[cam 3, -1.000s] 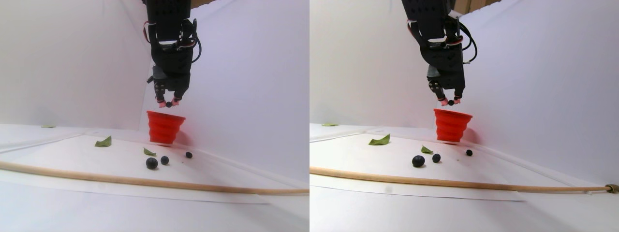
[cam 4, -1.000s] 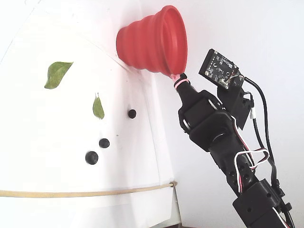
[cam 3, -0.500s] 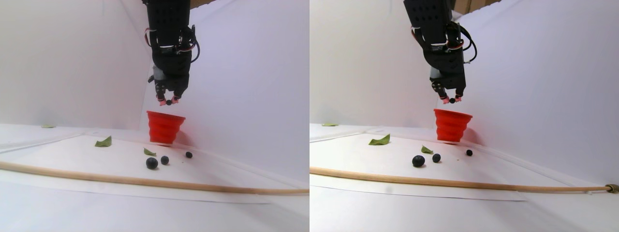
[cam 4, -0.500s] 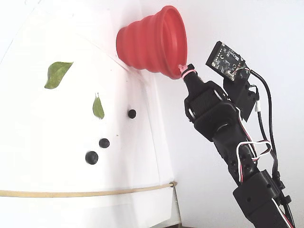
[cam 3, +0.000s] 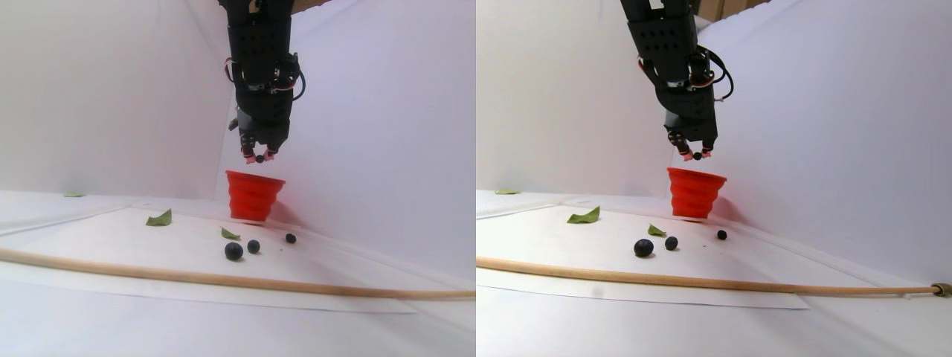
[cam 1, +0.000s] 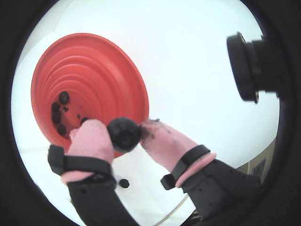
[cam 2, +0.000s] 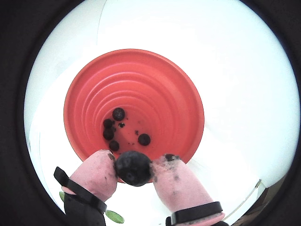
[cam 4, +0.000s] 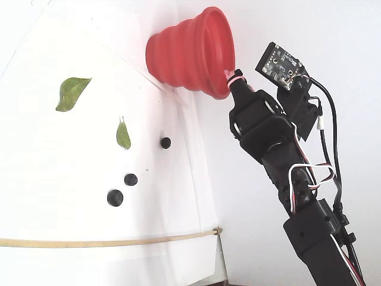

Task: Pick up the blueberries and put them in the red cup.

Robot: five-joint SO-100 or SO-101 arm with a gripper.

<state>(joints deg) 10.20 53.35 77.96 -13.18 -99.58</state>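
A bright red ribbed cup [cam 2: 136, 94] stands upright at frame centre in a wrist view with several dark blueberries [cam 2: 119, 113] on its bottom, one held berry [cam 2: 133, 168] above its near rim, and three more [cam 4: 115, 197] lying lower left in the fixed view.

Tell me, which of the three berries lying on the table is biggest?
The blueberry closest to the wooden stick in the stereo pair view; the other two berries look smaller.
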